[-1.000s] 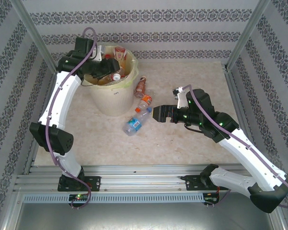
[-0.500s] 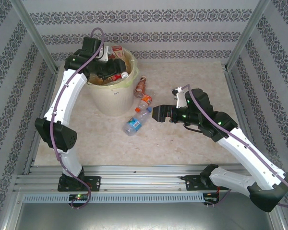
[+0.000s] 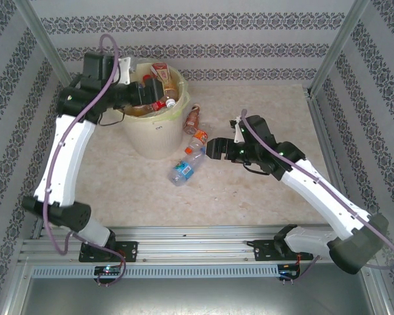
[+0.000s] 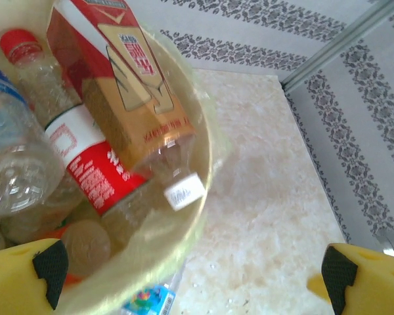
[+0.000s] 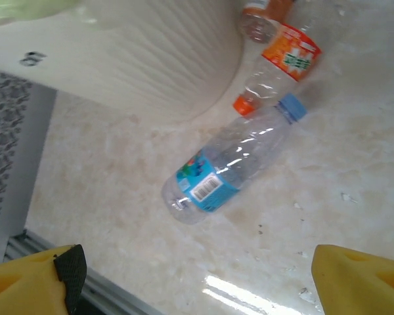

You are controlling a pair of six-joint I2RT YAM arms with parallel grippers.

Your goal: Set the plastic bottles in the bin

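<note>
One blue-label bottle [image 5: 230, 167] lying diagonal, cap far-right | left fingers [image 4: 26, 272] spread | right fingers [image 5: 354, 272] spread

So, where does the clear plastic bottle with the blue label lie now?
The blue-labelled bottle lies on the table, left of centre in the top view, beside the pale yellow bin, its cap next to an orange-labelled bottle.

bin [image 3: 148, 139] crowding bottles [image 3: 183, 168], table [image 3: 249, 193] rightward open

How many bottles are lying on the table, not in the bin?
3, in a line beside the bin: a reddish-labelled bottle farthest back, an orange-labelled bottle in the middle, a blue-labelled bottle nearest. The bin could hide others.
</note>
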